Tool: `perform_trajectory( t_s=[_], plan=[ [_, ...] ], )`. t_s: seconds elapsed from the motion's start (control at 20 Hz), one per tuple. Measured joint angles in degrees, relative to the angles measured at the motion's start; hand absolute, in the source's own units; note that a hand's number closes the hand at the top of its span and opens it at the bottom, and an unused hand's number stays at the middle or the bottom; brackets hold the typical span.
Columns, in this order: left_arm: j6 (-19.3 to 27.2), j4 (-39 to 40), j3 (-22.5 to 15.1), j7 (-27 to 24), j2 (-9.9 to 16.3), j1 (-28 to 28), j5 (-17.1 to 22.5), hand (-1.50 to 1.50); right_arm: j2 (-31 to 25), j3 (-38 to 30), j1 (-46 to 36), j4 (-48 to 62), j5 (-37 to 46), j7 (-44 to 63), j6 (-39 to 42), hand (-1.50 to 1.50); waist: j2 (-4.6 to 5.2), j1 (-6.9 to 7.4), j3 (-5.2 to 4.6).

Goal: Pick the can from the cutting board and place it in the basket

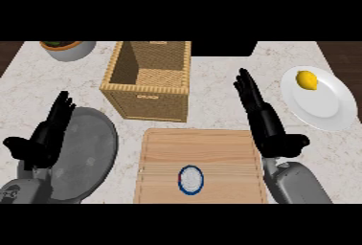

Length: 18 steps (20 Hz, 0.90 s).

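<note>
Can point(190, 179) upright on cutting board point(201, 165), below-left of right hand point(272, 131) fingers (straight, holding nothing); approach from its side.

Blue-rimmed white can point(190, 179), tan woven basket point(148, 98), yellow lemon point(307, 80).

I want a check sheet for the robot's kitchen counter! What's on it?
Surface: pale marble counter.
Job's things: can upright on the wooden cutting board; wicker basket behind the board, nothing seen inside.
Clutter: lemon on a white plate; grey plate at left; potted plant far left.
Hands: left hand and right hand open, holding nothing.
Cables: nothing seen.
Surroundings: dark floor beyond the counter edges.
</note>
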Motion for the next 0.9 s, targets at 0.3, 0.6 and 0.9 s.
perform_trajectory(
  t_s=[0.3,0.6,0.9],
  plan=[
    [0.55,3.52,-2.82,8.25,-2.5,2.86,-0.07,0.0,5.29,3.15,-4.68,-1.24,-1.46,0.78,2.26,1.5,-0.02,1.32,1.32],
    [-0.43,2.27,-5.13,13.36,-2.36,2.92,-0.61,0.0,8.95,19.37,-9.57,-0.13,4.35,1.01,0.0,-1.5,-0.68,2.97,1.98],
    [0.48,1.19,-5.17,16.38,-1.91,4.56,-0.95,0.0,9.02,29.12,-14.56,2.34,17.02,13.62,-10.96,-1.5,-1.59,1.45,1.9]
  ],
)
